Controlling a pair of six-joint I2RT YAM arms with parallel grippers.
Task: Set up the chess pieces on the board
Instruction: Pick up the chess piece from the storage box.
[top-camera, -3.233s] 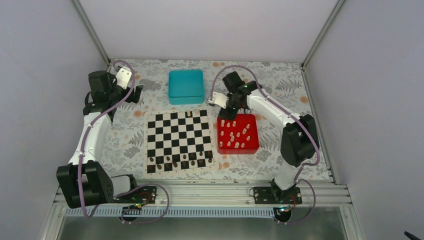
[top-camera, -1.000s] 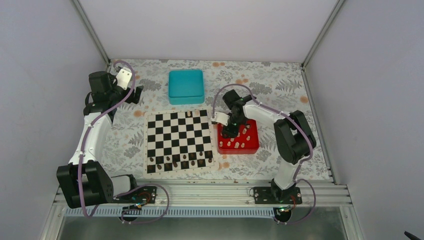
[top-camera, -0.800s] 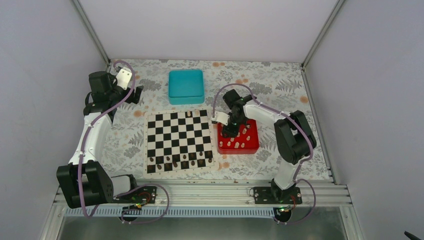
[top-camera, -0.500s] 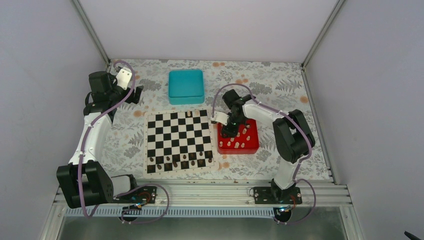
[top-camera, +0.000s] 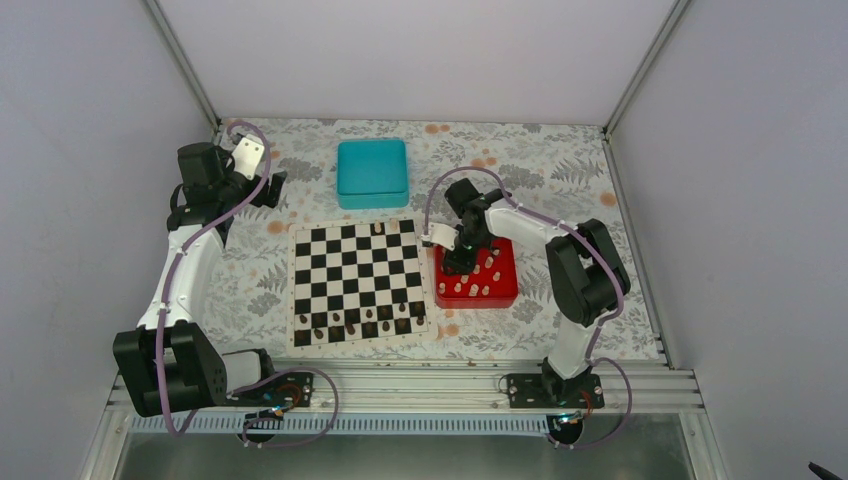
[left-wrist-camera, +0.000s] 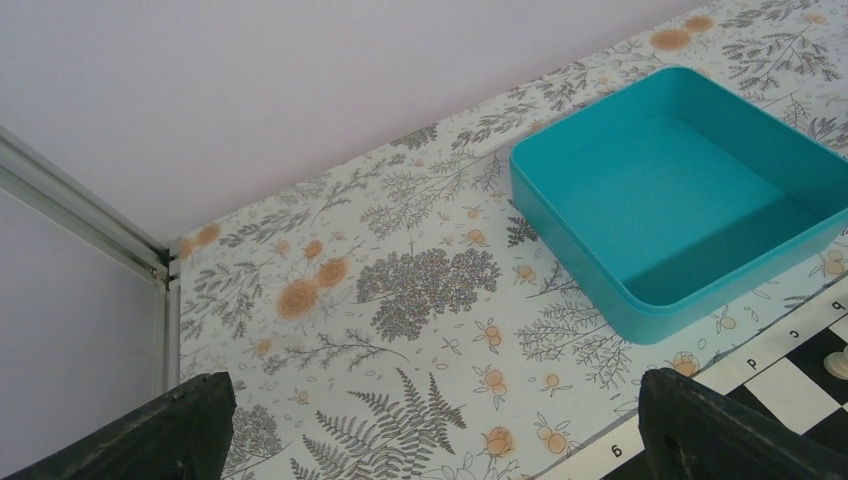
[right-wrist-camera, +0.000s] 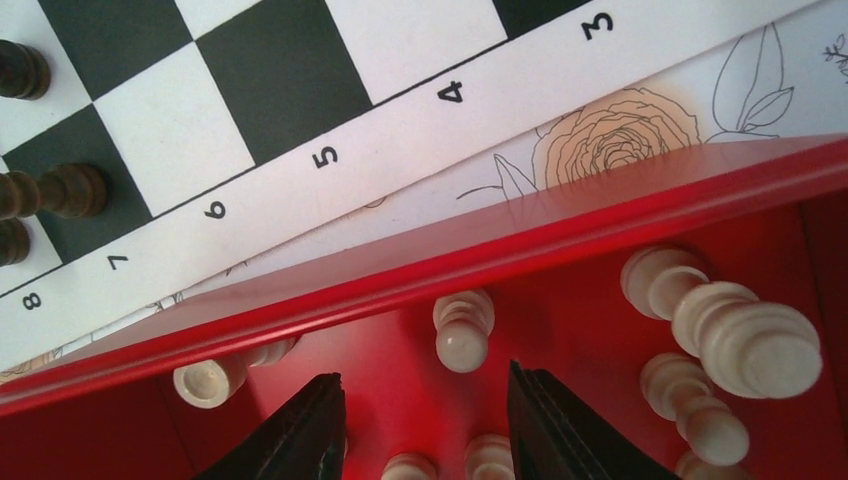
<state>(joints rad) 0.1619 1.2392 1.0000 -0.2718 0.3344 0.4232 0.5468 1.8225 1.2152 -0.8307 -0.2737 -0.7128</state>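
The board (top-camera: 355, 278) lies mid-table, its numbered border (right-wrist-camera: 330, 155) showing in the right wrist view. Several cream chess pieces (top-camera: 478, 275) stand in a red tray (top-camera: 505, 295) right of it, and two more (top-camera: 378, 229) stand on the board's far row. My right gripper (top-camera: 452, 262) is down inside the tray, near its left wall. Seen from its wrist, the right gripper (right-wrist-camera: 425, 390) is open, with a cream pawn (right-wrist-camera: 462, 332) just ahead of the gap and nothing gripped. My left gripper (top-camera: 268, 186) hovers wide open at the far left, and the left gripper (left-wrist-camera: 440, 440) holds nothing.
A teal box (top-camera: 372, 172) sits beyond the board and looks hollow and bare in the left wrist view (left-wrist-camera: 680, 190). Dark brown pieces (top-camera: 360, 318) line the board's near rows, a few of them (right-wrist-camera: 60, 190) close to the tray's red wall (right-wrist-camera: 480, 255).
Over the last few seconds the right arm came from the tray's far edge down into the tray; in the last second it barely shifted. The left arm has not moved.
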